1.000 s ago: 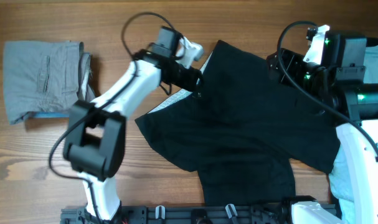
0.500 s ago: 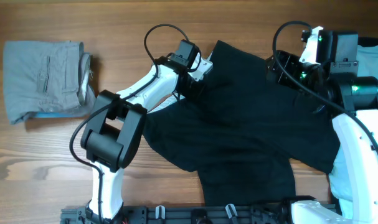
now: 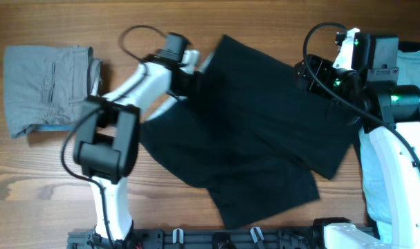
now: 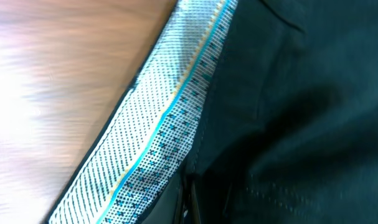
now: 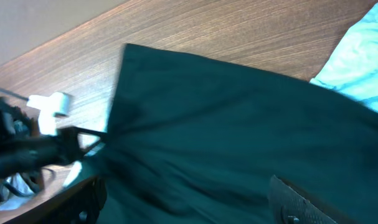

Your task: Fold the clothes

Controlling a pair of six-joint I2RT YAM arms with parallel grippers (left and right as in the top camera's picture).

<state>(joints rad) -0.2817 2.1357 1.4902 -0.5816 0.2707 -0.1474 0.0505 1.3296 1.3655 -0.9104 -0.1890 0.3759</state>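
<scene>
Smooth black shorts (image 3: pixel 251 131) sprawl creased across the grained wooden table (image 3: pixel 30 187). The left gripper (image 3: pixel 185 81) pinches their left edge, by a whitish dotted mesh band (image 4: pixel 170 124). Over their right side the right gripper (image 5: pixel 192 202) gapes wide. Folded grey shorts (image 3: pixel 47 86) lie well left.

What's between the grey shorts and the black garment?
In the overhead view, only bare wooden table, crossed by the left arm; grey shorts and black garment lie apart.
</scene>
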